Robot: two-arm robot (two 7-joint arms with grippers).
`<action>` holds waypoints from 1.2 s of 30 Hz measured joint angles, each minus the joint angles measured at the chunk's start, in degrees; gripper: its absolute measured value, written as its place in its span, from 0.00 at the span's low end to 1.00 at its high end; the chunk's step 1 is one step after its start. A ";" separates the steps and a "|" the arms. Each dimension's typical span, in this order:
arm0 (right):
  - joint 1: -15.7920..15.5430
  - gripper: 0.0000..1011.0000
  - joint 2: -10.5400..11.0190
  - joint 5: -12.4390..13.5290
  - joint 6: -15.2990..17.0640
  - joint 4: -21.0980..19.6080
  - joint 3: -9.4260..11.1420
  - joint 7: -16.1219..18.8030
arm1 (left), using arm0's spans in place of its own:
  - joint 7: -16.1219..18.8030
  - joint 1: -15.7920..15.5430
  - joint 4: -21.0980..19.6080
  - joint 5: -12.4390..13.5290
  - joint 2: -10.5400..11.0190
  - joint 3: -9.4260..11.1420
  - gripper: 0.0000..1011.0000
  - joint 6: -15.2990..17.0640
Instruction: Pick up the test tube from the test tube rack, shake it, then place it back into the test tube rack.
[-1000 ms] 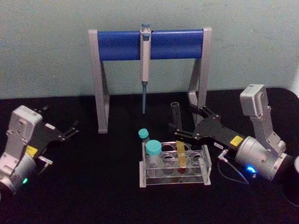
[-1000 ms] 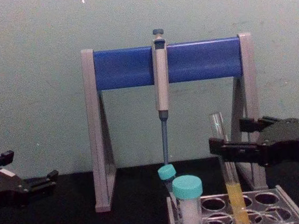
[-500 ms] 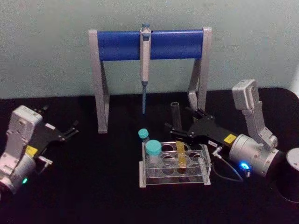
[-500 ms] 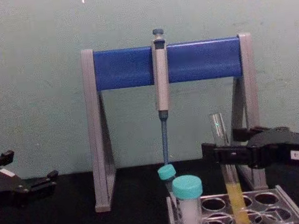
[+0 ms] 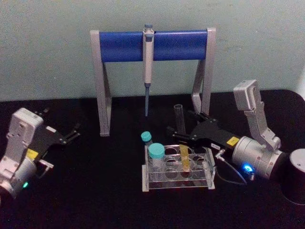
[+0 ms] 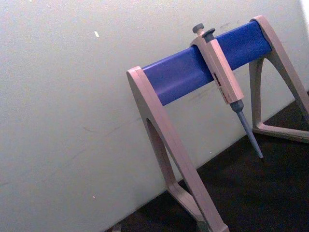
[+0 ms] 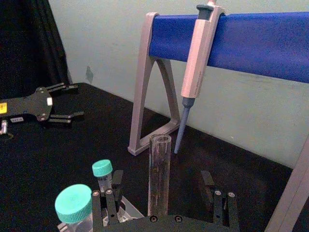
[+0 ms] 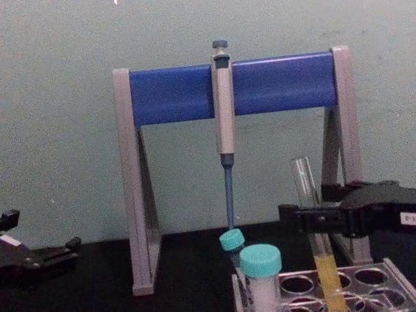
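Observation:
The test tube (image 5: 180,120) stands upright in the clear test tube rack (image 5: 176,184), with yellow-orange liquid in its lower part (image 8: 329,285). My right gripper (image 5: 180,123) is open around the tube's upper half, one finger on each side. The right wrist view shows the test tube (image 7: 159,176) centred between the two fingers (image 7: 116,185) with a gap on both sides. From the chest the right gripper (image 8: 308,205) crosses the test tube (image 8: 305,183) above the test tube rack (image 8: 404,282). My left gripper (image 5: 71,132) rests open at the far left of the table.
Two teal-capped vials (image 5: 156,151) (image 5: 146,137) stand at the rack's left end. Behind it the grey-and-blue pipette stand (image 5: 119,45) holds a hanging pipette (image 5: 148,57). A black cylinder (image 5: 295,176) at the right edge is part of my right arm.
My right gripper has moved left toward the rack, so its open fingers now straddle the test tube. The tube and the left arm have not moved.

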 joint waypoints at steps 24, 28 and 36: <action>0.36 0.99 0.35 -2.46 -0.57 -0.09 -0.72 -0.22 | 0.00 0.00 0.00 0.00 0.00 0.00 0.99 0.00; 0.36 0.99 0.34 -2.39 -0.57 -0.09 -0.71 -0.24 | 0.00 0.00 0.00 0.00 0.00 0.00 0.99 0.00; 0.33 0.99 0.34 -2.30 -0.56 -0.10 -0.66 -0.24 | 0.00 0.00 0.00 0.00 0.00 0.00 0.99 0.00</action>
